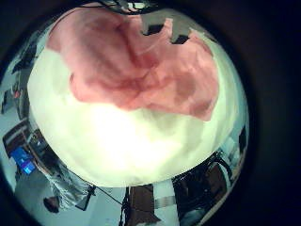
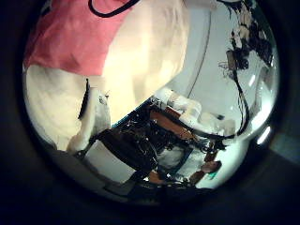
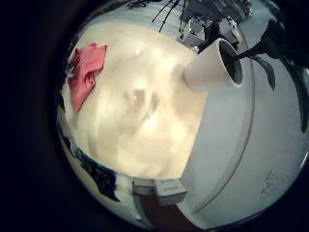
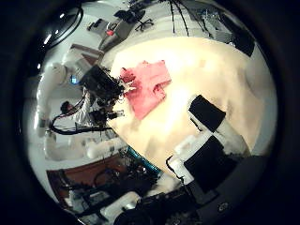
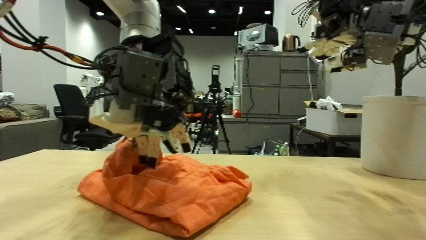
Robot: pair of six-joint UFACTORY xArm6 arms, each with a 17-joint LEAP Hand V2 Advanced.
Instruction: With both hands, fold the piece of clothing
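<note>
An orange piece of clothing lies crumpled in a heap on the tan table. My left hand hangs at its back left part, its fingers pointing down, closed on a bunched-up part of the cloth. The upper part of the left little finger side palm view is filled by the rumpled cloth close below. My right hand is raised high over the table's other side, far from the cloth, fingers loose and holding nothing. From the right thumb side palm view the cloth lies beside the left hand.
A tall white pot with a thin plant stands on the table under the right hand, and shows again in the right little finger side palm view. Bare tabletop lies between it and the cloth.
</note>
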